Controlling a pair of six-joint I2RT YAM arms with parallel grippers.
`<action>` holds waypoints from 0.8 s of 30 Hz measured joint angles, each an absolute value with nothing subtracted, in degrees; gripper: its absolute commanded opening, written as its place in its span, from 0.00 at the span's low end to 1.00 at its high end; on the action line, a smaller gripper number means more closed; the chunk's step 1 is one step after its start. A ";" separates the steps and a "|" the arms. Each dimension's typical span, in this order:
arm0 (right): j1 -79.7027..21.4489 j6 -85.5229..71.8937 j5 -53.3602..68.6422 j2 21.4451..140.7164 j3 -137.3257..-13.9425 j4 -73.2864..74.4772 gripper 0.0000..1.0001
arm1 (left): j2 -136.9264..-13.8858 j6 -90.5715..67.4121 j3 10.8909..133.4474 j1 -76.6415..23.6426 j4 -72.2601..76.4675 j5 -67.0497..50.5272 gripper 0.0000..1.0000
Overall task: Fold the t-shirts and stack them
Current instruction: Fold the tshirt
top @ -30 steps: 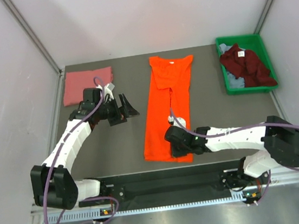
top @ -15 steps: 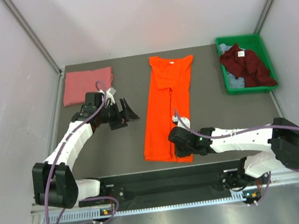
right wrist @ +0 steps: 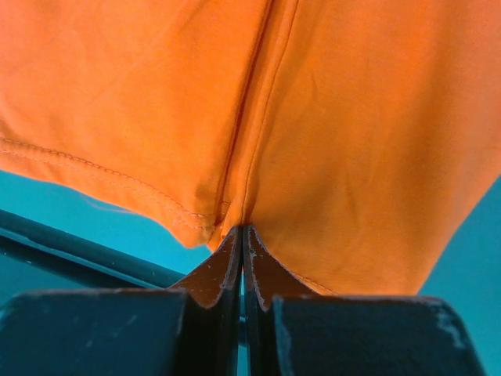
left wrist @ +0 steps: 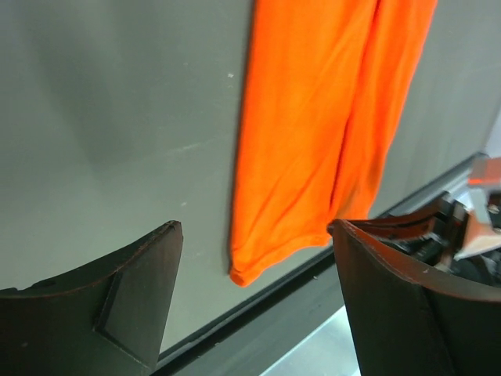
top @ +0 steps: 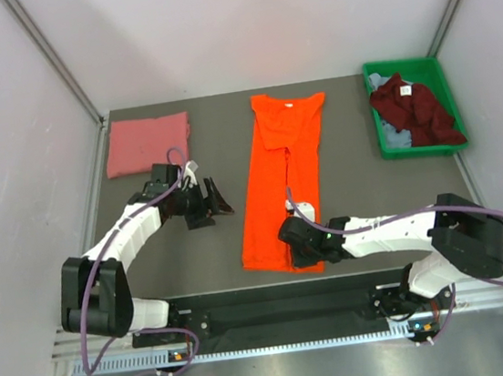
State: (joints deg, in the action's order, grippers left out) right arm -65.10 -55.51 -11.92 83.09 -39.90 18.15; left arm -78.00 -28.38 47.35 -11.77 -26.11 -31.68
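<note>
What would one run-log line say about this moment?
left gripper: open, empty, beside orange t-shirt | right gripper: shut on its near hem | pink t-shirt: folded

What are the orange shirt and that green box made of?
The orange t-shirt looks like soft knit cloth, perhaps cotton: matte, wrinkled, with a stitched hem in the right wrist view. The green bin looks like moulded plastic: stiff straight walls, smooth even colour.
</note>
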 measured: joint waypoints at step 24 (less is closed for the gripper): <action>-66.37 -56.34 -12.36 79.53 -42.54 26.98 0.31 | -76.82 -30.79 38.30 -17.26 -25.17 -28.86 0.70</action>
